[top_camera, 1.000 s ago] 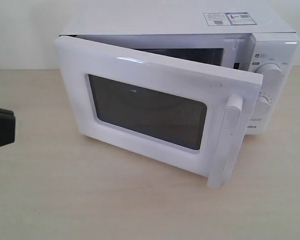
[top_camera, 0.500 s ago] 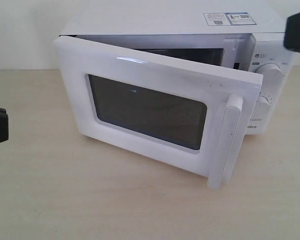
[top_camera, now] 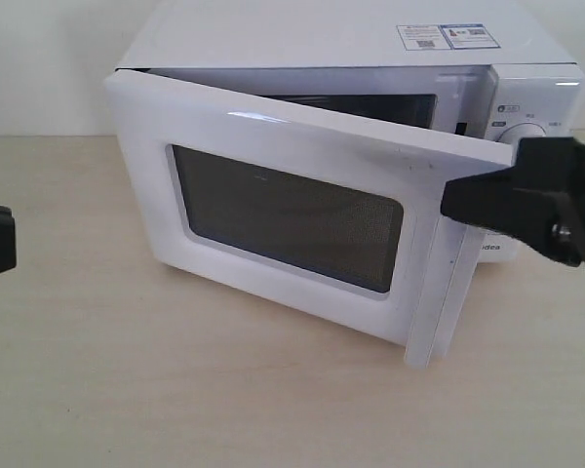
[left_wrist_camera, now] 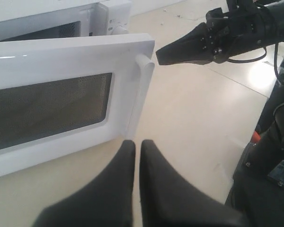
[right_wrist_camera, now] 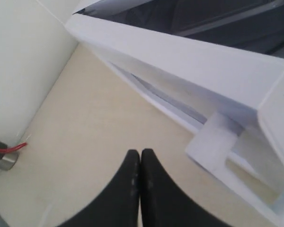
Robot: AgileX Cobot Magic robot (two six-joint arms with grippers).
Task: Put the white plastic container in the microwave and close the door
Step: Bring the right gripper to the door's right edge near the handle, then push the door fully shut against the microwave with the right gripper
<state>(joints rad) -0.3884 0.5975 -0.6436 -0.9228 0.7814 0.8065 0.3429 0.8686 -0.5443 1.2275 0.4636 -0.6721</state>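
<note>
By the ajar white windowed door's (top_camera: 283, 210) right edge, the right end effector (top_camera: 448, 207) hovers, pressed together. A glancing push may slide the boxy white microwave (top_camera: 322, 39).

The door (top_camera: 273, 136), ajar, bars the microwave's (top_camera: 302, 34) mouth; open tabletop (top_camera: 175, 390) lies in front.

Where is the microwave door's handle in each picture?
Exterior view: the handle runs down the door's right edge, its top hidden behind the right gripper.
Left wrist view: the handle is on the door's free edge, just beyond the left gripper.
Right wrist view: the handle is seen end-on, a white block sticking out from the door.
Shared landmark: the white door.
</note>
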